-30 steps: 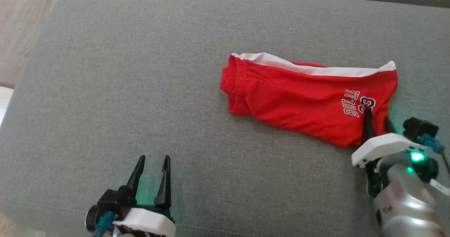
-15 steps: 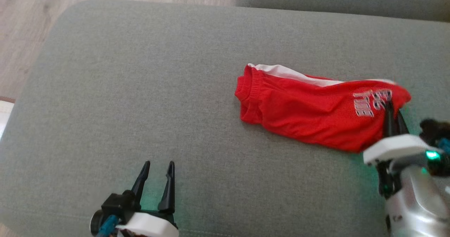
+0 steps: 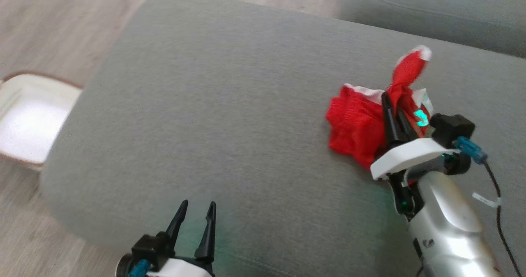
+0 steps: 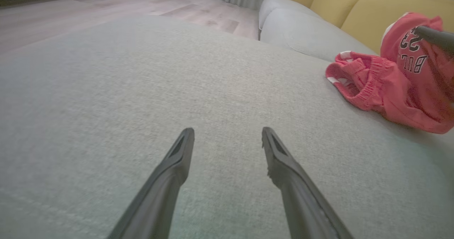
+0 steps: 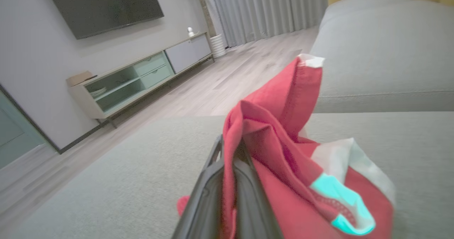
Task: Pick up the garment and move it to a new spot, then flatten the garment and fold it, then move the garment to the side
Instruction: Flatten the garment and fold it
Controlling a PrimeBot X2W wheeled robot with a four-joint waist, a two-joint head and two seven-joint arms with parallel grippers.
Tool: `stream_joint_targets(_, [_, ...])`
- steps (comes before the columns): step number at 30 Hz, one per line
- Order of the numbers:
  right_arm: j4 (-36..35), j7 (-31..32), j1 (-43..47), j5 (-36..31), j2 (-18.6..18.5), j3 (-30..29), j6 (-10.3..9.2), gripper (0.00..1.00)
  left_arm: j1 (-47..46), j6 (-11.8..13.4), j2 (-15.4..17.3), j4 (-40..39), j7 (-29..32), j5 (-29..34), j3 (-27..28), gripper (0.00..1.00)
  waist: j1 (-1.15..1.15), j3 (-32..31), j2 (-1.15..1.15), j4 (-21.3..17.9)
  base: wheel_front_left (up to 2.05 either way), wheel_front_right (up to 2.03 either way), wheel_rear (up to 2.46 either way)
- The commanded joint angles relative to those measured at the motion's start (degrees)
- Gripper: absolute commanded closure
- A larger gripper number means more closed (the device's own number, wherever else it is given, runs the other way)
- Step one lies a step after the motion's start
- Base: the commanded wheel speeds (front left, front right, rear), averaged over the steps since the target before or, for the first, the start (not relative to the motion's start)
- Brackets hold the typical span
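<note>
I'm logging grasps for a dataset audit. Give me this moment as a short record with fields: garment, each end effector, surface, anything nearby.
garment: red fabric shorts with white trim, bunched, printed end lifted, the rest lying on the cushion
right end effector: shut on the shorts' lifted end
left end effector: open, empty, apart from the shorts, low over the cushion
surface: grey fabric sofa cushion
nearby: white tray with brown rim on the wooden floor, to the robot's left

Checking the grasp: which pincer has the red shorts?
The right pincer, shut on the red shorts; the left pincer is open, apart from them.
</note>
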Motion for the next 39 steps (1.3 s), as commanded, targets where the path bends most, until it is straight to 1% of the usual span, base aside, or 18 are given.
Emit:
stream_joint_targets(1, [0.66, -0.37, -3.29, 0.37, 0.67, 2.45, 0.19, 1.0, -0.6, -0.14, 0.4, -1.1, -0.3, -0.57, 1.4, 0.0, 0.0, -0.16, 0.0, 5.28, 0.0, 0.0, 0.0])
stream_joint_targets(2, [2.17, -0.37, -3.76, 0.34, 0.67, 2.96, 0.19, 1.0, -0.48, -0.12, 0.4, -1.14, -0.3, -0.53, 1.43, 0.0, 0.0, -0.1, 0.0, 6.17, 0.0, 0.0, 0.0])
stream_joint_targets(3, [4.12, -0.37, -4.17, 0.65, 0.67, 3.23, 0.19, 0.64, -0.32, -0.11, 0.4, -1.14, -0.3, -0.51, 1.48, 0.0, 0.0, -0.09, 0.0, 6.93, 0.0, 0.0, 0.0])
stream_joint_targets(4, [5.43, -0.37, -4.74, 1.02, 0.67, 3.26, 0.19, 0.02, -0.14, -0.07, 0.4, -1.13, -0.3, -0.51, 1.59, 0.0, 0.0, -0.07, 0.0, 7.54, 0.0, 0.0, 0.0])
stream_joint_targets(5, [6.43, -0.37, -5.27, 0.99, 0.67, 3.62, 0.19, 0.0, -0.01, -0.08, 0.4, -1.12, -0.3, -0.46, 1.67, 0.0, 0.0, -0.04, 0.0, 8.0, 0.0, 0.0, 0.0])
stream_joint_targets(8, [7.48, -0.37, -5.95, 1.3, 0.68, 4.69, 0.19, 0.0, 0.3, -0.02, 0.4, -1.22, -0.3, -0.5, 2.23, 0.0, 0.0, -0.15, 0.0, 8.33, 0.0, 0.0, 0.0])
stream_joint_targets(12, [5.09, -0.37, -5.47, 0.81, 0.68, 5.34, 0.19, 0.0, 0.4, 0.24, 0.4, -1.82, -0.3, -0.49, 3.02, 0.0, 0.0, -0.47, 0.0, 7.09, 0.0, 0.0, 0.0])
stream_joint_targets(15, [0.13, -0.37, -3.94, -0.74, 0.68, 4.36, 0.19, 0.0, 0.1, 0.4, 0.4, -2.68, -0.3, -0.16, 3.72, 0.0, 0.0, -0.95, 0.0, 4.73, 0.0, 0.0, 0.0])
stream_joint_targets(17, [-3.44, -0.37, -2.3, -2.5, 0.68, 2.61, 0.19, 0.0, -0.35, 0.36, 0.4, -3.21, -0.3, 0.2, 4.12, 0.0, 0.0, -1.31, 0.0, 2.86, 0.0, 0.0, 0.0])
stream_joint_targets(20, [-8.45, -0.37, 1.29, -5.25, 0.68, -2.45, 0.19, 0.0, -1.22, 0.37, 0.4, -3.86, -0.3, 0.84, 4.67, 0.0, 0.0, -2.01, 0.0, 0.1, 0.0, 0.0, 0.0])
stream_joint_targets(23, [-11.24, -0.37, 5.2, -7.48, 0.68, -6.89, 0.19, 0.0, -1.71, 0.41, 0.4, -4.21, -0.31, 1.54, 5.63, 0.0, 0.0, -2.93, 0.0, -2.95, 0.0, 0.0, 0.0])
stream_joint_targets(27, [-12.16, -0.37, 9.77, -9.44, 0.68, -10.7, 0.19, 0.0, -1.55, 0.6, 0.4, -4.41, -0.31, 2.55, 7.04, 0.0, 0.0, -4.31, 0.0, -6.64, 0.0, 0.0, 0.0])
stream_joint_targets(30, [-12.35, -0.37, 12.68, -9.72, 0.68, -12.79, 0.19, 0.0, -0.77, 0.86, 0.4, -4.62, -0.31, 3.16, 8.26, 0.0, 0.0, -5.24, 0.0, -8.96, 0.0, 0.0, 0.0])
stream_joint_targets(34, [-12.81, -0.37, 15.84, -10.05, 0.68, -13.16, 0.19, 0.0, 0.85, 1.22, 0.4, -5.63, -0.31, 4.11, 9.41, 0.0, 0.0, -5.98, 0.0, -11.46, 0.0, 0.0, 0.0])
stream_joint_targets(39, [-12.84, -0.37, 19.69, -9.56, 0.68, -13.1, 0.19, 0.0, 3.33, 2.22, 0.4, -7.81, -0.31, 4.55, 10.23, 0.0, 0.0, -6.55, 0.0, -13.32, 0.0, 0.0, 0.0])
